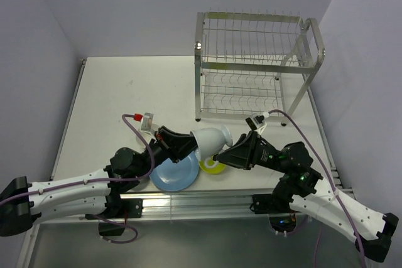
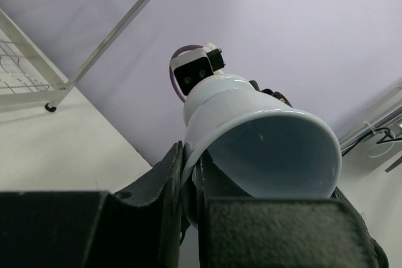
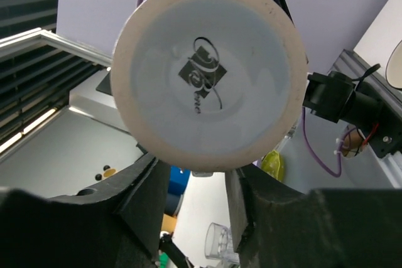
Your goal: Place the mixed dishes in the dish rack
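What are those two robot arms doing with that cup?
The left gripper is pinching the rim of the pale blue-grey mug, holding it tipped on its side above the table. The right gripper is right at the mug's base with its fingers apart, not holding it. The blue plate and lime-green bowl lie below. The dish rack has no dishes in it yet.

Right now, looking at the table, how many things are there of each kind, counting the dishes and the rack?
Plates: 1, the blue plate
Bowls: 1, the lime-green bowl
Mugs: 1, the pale blue-grey mug, its rim pinched in the left end effector
Racks: 1, the dish rack
Other dishes: 1, the white dish by the left end effector
Total: at least 5
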### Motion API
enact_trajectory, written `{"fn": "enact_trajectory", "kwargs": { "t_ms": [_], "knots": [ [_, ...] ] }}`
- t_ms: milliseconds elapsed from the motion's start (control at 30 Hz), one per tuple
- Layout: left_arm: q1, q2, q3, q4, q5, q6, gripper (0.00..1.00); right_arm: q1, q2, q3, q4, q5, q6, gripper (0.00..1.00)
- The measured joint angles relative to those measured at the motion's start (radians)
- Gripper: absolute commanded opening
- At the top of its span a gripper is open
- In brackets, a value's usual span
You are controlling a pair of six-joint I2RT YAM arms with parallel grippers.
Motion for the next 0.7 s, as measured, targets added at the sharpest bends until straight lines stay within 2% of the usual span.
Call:
{"fn": "enact_trajectory", "kwargs": {
  "t_ms": [67,533,600,700],
  "knots": [
    [-0.002,0.003,0.000,0.007,-0.001,0.000,0.00,0.018,0.006,-0.002,0.008,0.020,0.000,0.42],
    [-0.015,0.037,0.000,0.072,-0.020,0.000,0.00,0.100,0.049,-0.007,0.058,0.124,-0.012,0.39],
    [-0.015,0.040,0.000,0.076,-0.021,0.000,0.00,0.105,0.052,-0.007,0.059,0.129,-0.015,0.35],
    [-0.015,0.041,-0.002,0.080,-0.029,0.000,0.00,0.108,0.053,-0.006,0.065,0.134,-0.016,0.23]
  ]
}}
